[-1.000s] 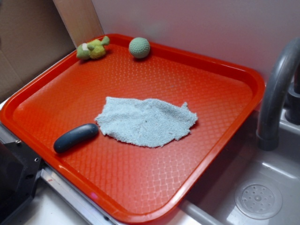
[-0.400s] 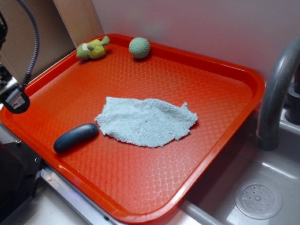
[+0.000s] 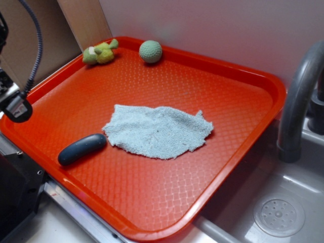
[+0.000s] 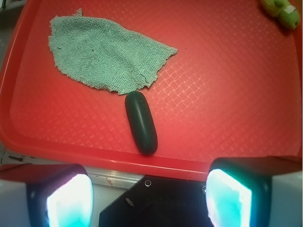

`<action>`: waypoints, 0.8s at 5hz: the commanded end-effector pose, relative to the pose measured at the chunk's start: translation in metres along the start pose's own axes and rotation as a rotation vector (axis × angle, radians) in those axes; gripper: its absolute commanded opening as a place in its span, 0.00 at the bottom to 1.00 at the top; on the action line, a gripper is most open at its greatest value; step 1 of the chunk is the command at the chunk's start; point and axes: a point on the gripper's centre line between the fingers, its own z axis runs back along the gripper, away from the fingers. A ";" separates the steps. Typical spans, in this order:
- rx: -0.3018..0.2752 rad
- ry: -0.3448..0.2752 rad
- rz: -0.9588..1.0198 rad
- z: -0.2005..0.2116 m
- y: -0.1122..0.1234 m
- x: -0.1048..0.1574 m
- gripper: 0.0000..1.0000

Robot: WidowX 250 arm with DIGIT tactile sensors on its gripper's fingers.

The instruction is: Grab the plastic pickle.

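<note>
The plastic pickle (image 4: 140, 122) lies on the red tray (image 4: 227, 94) near its front edge, one end just beside the pale cloth (image 4: 104, 54), possibly touching. The tool (image 4: 149, 196) hangs released past that edge, empty, apart from the pickle.

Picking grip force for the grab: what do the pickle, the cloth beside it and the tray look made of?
The plastic pickle looks like hard moulded plastic, dark and smooth, with a dull sheen along its top. The cloth appears to be soft looped terry with frayed edges. The tray seems rigid orange-red plastic; its floor carries a fine diamond texture that catches the light.
</note>
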 end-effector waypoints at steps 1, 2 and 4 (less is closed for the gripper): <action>-0.034 0.048 -0.001 -0.099 0.010 0.014 1.00; 0.000 0.106 -0.006 -0.126 0.006 0.012 1.00; -0.018 0.086 -0.020 -0.105 0.004 0.009 0.00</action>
